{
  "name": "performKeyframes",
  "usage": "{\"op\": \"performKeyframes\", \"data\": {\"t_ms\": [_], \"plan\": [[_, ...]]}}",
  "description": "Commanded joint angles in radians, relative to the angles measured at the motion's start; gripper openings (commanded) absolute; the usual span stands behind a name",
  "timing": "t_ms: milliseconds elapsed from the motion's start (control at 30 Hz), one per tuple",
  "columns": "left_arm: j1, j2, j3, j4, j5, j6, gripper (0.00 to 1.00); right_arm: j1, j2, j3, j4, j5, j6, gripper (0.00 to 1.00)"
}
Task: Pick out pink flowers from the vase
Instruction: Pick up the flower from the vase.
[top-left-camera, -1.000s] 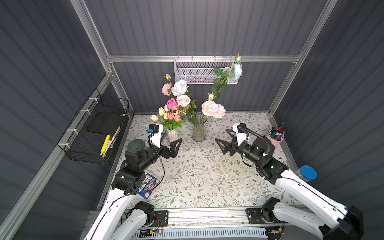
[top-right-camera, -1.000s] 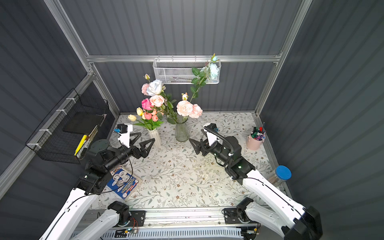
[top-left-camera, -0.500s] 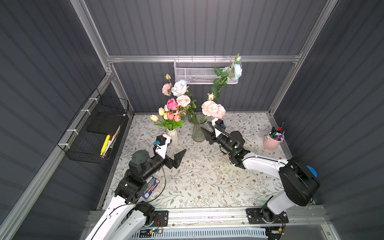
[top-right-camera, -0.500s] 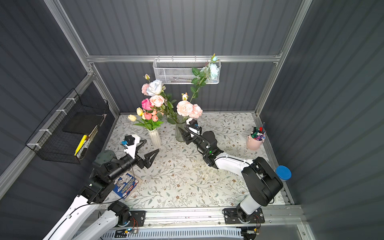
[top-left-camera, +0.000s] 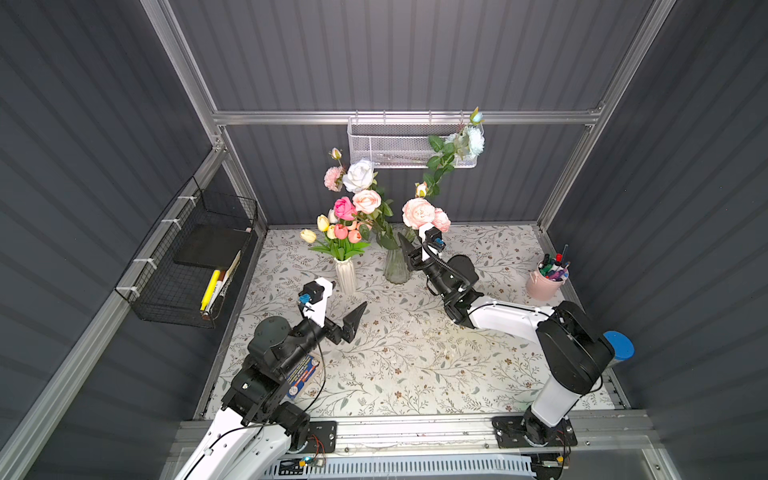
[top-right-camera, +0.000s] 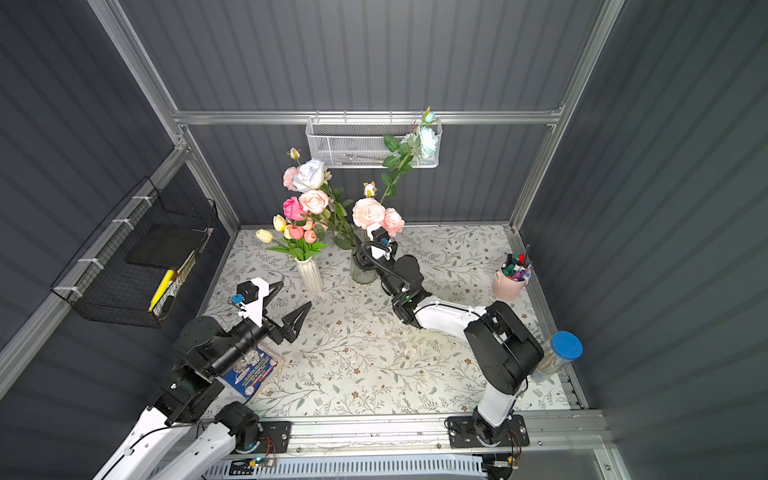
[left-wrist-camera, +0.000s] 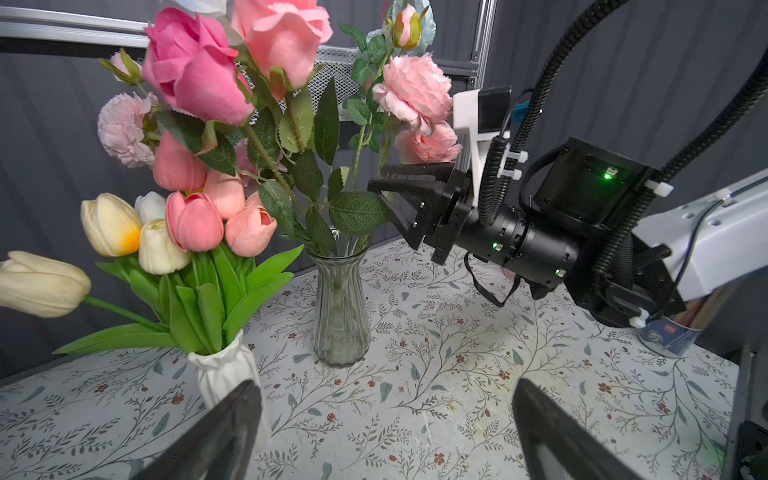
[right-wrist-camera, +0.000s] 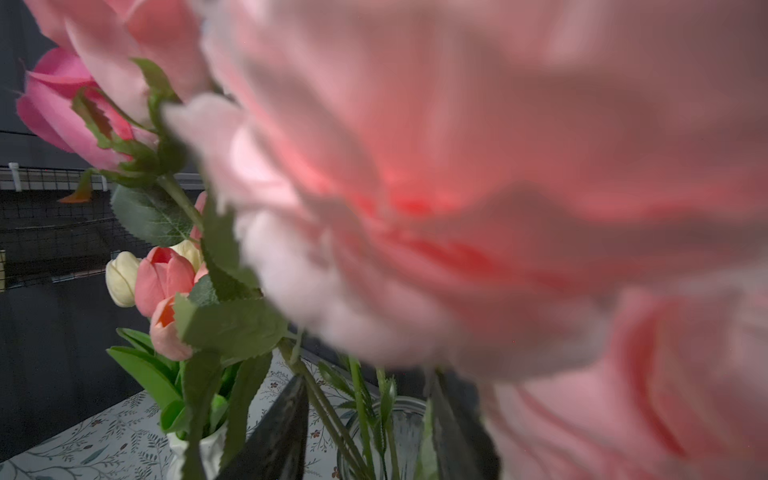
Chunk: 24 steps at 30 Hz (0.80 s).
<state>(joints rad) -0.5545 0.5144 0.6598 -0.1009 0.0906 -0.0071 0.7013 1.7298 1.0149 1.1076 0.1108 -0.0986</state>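
The whole setup sits on a floral-print table (top-left-camera: 415, 365). The right arm (top-left-camera: 498, 316) reaches way out across it toward the back. The left arm (top-left-camera: 286, 345) hangs over the near-left part, above a blue packet (top-right-camera: 249, 370). A black wire basket (top-left-camera: 183, 266) hangs on the left wall, and a white mesh basket (top-left-camera: 390, 145) on the back rail.

The pink flowers (top-left-camera: 419, 212) are all standing in vases near the back. The pale pink peonies, a magenta rose (top-left-camera: 344, 207) and a pale pink rose (top-left-camera: 366, 200) are in the glass vase (top-left-camera: 395, 266). The salmon tulips (top-left-camera: 348, 233) are in the white vase (top-left-camera: 345, 274) just beside it, mixed with cream and yellow ones.

The right gripper (left-wrist-camera: 380, 187) is in among the stems just above the glass vase's rim, right under the peonies. In the right wrist view its jaws stand apart with green stems between them, but it's impossible to tell if they actually pinch one. The left gripper (top-right-camera: 295, 293) hangs spread wide in front of the white vase, holding nothing. A pink cup of pens (top-left-camera: 542, 284) sits off at the right edge.
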Motion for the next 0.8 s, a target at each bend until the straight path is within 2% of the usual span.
{"op": "performKeyframes", "data": {"t_ms": [0,767], "plan": [[-0.009,-0.017,-0.009,0.021,-0.019,0.010,0.96,0.004,0.007,0.021,0.038,0.065,-0.024,0.47],[-0.024,-0.036,-0.031,0.033,-0.038,0.029,0.97,0.011,0.010,0.051,0.021,0.179,-0.087,0.40]]}}
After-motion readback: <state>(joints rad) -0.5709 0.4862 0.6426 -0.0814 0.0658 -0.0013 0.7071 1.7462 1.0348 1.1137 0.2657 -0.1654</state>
